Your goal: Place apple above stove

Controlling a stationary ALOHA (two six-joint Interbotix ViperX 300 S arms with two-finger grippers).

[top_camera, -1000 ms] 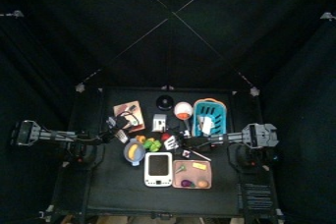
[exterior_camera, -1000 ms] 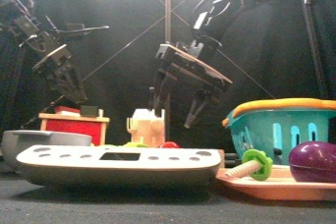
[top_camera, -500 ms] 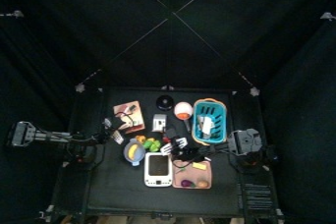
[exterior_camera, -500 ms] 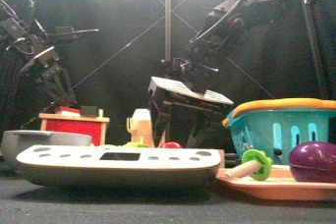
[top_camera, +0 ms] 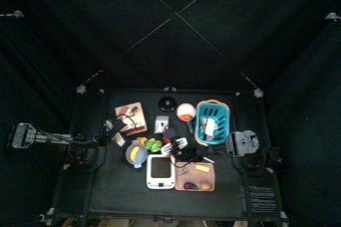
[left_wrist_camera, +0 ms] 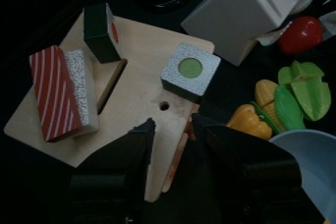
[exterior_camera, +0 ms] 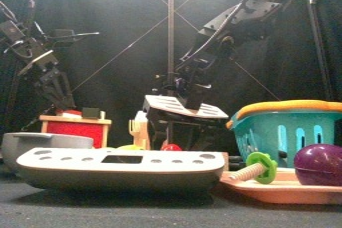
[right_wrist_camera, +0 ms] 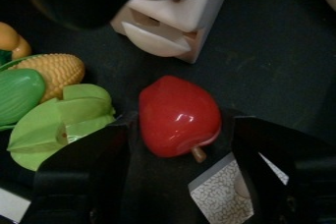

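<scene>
A: Top view, entry one?
B: Flat white rectangular toy stove [top_camera: 160, 172] with rounded corners, near the table's front edge, a tan tray [top_camera: 198, 178] just to its right. Right gripper [top_camera: 181, 149] reaches in from the right and is low over the table's middle, just beyond the stove. Left arm rests at the left.

A: Front view?
B: Stove [exterior_camera: 123, 166] large in the foreground. Right gripper [exterior_camera: 181, 124] down behind it. A sliver of the shiny red plastic apple [exterior_camera: 171, 147] shows at the stove's far edge. Teal slatted basket [exterior_camera: 287, 127] to the right.

A: Left wrist view?
B: Left gripper [left_wrist_camera: 175, 141] over a pale wooden cutting board [left_wrist_camera: 108, 83]; its jaws are pressed nearly together, holding nothing.

A: Right wrist view?
B: Apple [right_wrist_camera: 180, 116] lies between the right gripper's [right_wrist_camera: 171, 165] spread jaws, not yet pinched. Green leafy toy [right_wrist_camera: 69, 126] lies just to its left.

A: Advice for the step?
B: Judgement only: centre the jaws on the apple's widest part, close gently since the glossy skin may slip, and keep clear of the green piece; then lift straight before carrying it to the stove's far side.

A: Surface and room?
B: Small black table [top_camera: 114, 193], crowded; black curtains all round.
</scene>
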